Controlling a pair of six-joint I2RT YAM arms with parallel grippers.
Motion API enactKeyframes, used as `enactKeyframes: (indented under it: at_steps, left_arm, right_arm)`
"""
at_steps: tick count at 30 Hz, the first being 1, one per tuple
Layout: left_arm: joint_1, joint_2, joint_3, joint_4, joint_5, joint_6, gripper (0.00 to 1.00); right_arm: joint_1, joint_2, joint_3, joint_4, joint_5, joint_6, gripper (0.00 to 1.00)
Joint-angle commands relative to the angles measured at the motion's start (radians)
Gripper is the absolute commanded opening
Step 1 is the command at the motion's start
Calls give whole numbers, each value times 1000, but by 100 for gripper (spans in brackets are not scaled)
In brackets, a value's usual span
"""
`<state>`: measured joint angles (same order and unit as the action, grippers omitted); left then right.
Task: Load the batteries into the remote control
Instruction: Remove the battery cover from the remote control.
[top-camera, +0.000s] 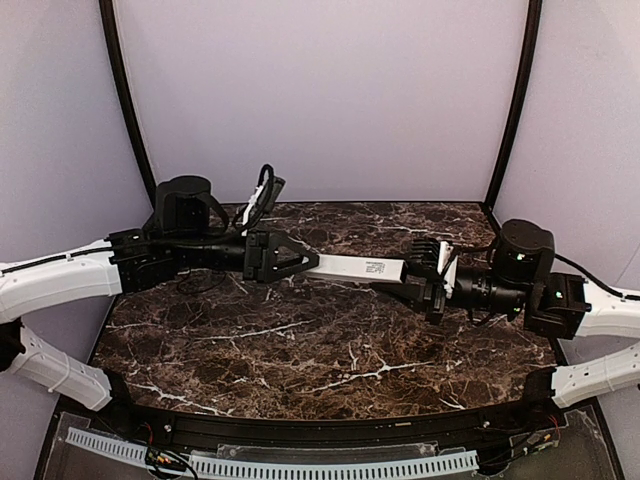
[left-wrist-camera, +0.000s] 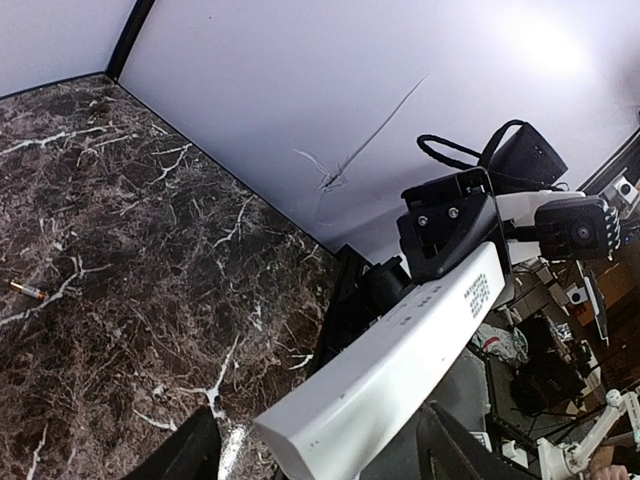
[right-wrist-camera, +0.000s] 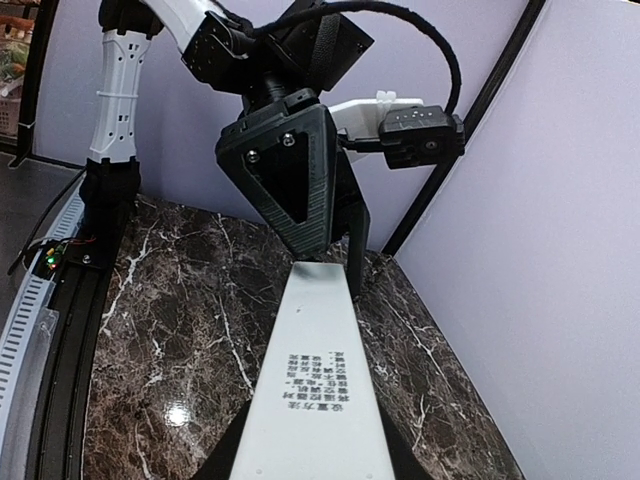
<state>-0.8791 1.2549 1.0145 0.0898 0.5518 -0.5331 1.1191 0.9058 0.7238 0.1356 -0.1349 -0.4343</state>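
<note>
**Remote held up between both hands, no battery loaded yet**

The remote control (top-camera: 355, 268) is hanging in the air above the tabletop (top-camera: 300, 340), roughly level and running left to right between the two arms. It is showing as a slim white boxy bar with plain faces. There is a block of small grey print toward the end on the right arm's side, and a few tiny dots along one face. No dark section is showing, as the right hand (top-camera: 418, 277) is covering that end. No open battery bay is showing in any view, so I cannot tell whether the cover is on or the bay is facing away.

The right hand is clamping its end of the remote control, fingers closed on the sides. The left hand (top-camera: 297, 263) is sitting around the other end with fingers apart. The left wrist view is showing a gap on both sides of the bar, so it is not gripping.

One battery (left-wrist-camera: 25, 291) is lying loose on the tabletop, well apart from the remote control. A second one is not showing anywhere.

The task is looking early, with nothing inserted as far as I can see. Probably left to do: opening the bay, picking up the cells, seating them and closing up.
</note>
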Motion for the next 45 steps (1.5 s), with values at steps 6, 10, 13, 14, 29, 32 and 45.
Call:
enactKeyframes:
  at_steps: [6, 10, 13, 14, 29, 32, 45]
  left_arm:
    - [2, 28, 26, 69, 51, -60, 53]
    - [2, 38, 22, 101, 79, -82, 39]
    - [3, 43, 17, 141, 113, -103, 31]
    - [2, 44, 18, 145, 128, -107, 30]
    - [2, 47, 14, 165, 187, -152, 63]
    - [2, 48, 15, 191, 206, -161, 52]
    - [7, 43, -1, 258, 226, -196, 30]
  right_arm:
    - [4, 6, 31, 77, 3, -12, 0]
    - [3, -6, 23, 84, 7, -18, 0]
    - [3, -19, 13, 96, 9, -20, 0]
    - [4, -23, 10, 99, 8, -21, 0]
    - [3, -51, 5, 102, -4, -37, 0]
    - [4, -44, 5, 104, -17, -38, 0]
    - [4, -56, 3, 109, -35, -38, 0]
